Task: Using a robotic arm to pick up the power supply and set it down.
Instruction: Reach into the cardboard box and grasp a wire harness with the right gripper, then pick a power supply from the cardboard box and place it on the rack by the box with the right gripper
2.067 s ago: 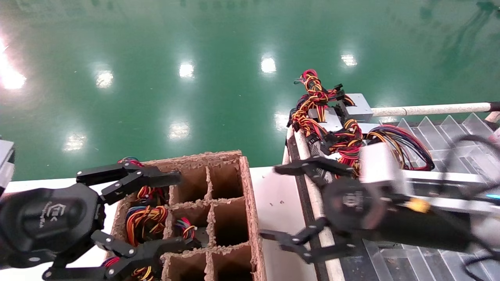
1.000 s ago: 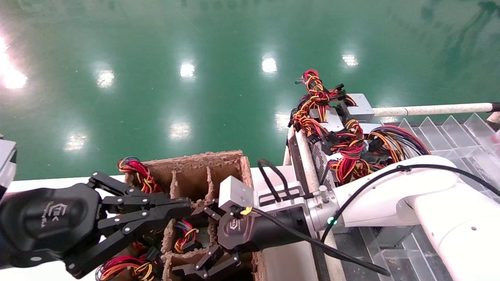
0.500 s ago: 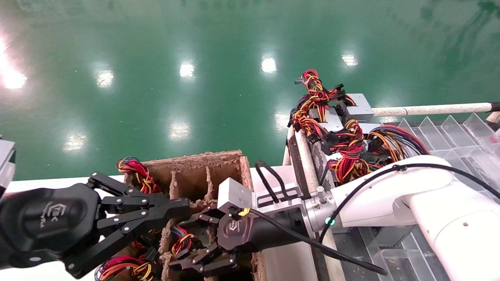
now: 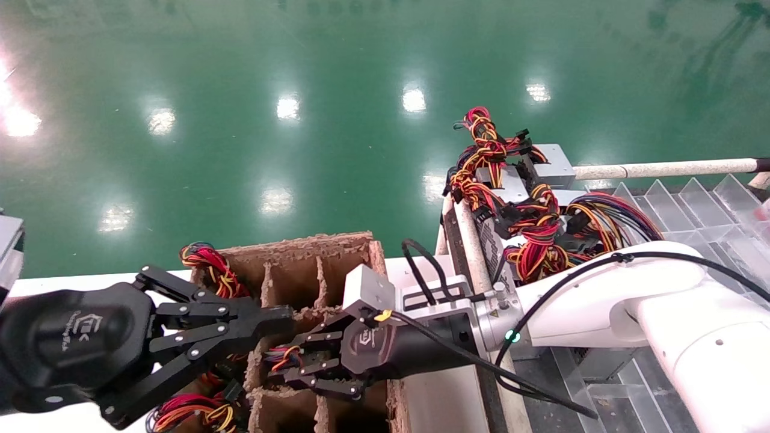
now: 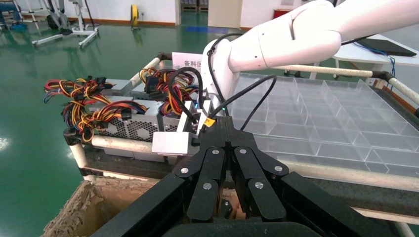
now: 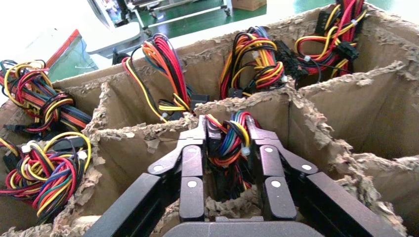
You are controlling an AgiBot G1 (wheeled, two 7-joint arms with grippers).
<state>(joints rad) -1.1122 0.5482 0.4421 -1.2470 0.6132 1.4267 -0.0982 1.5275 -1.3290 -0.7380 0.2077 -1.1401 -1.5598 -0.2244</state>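
Observation:
The power supply sits down in a middle cell of the brown cardboard box (image 4: 313, 243). Only its multi-coloured wire bundle (image 6: 230, 143) shows; the metal body is hidden. My right gripper (image 6: 227, 126) reaches into that cell from the right and is closing on the wire bundle (image 4: 283, 359), one finger on each side. In the head view the right gripper (image 4: 281, 365) hangs over the box's middle row. My left gripper (image 4: 283, 314) hovers shut and holding nothing just left of it, over the box's left cells. In the left wrist view the left gripper (image 5: 223, 128) points at the right arm.
Neighbouring cells of the divided box (image 6: 346, 84) hold more wire bundles (image 4: 207, 261). A rack at the right carries several silver power supplies (image 4: 511, 183) with tangled wires. A clear partitioned tray (image 4: 692, 204) lies behind the right arm. A white tabletop (image 4: 421, 276) lies between box and rack.
The right arm swung from the rack over to the box, dipped its open gripper into a cell and is now closing on the wires. The left gripper closed early on, then stayed put.

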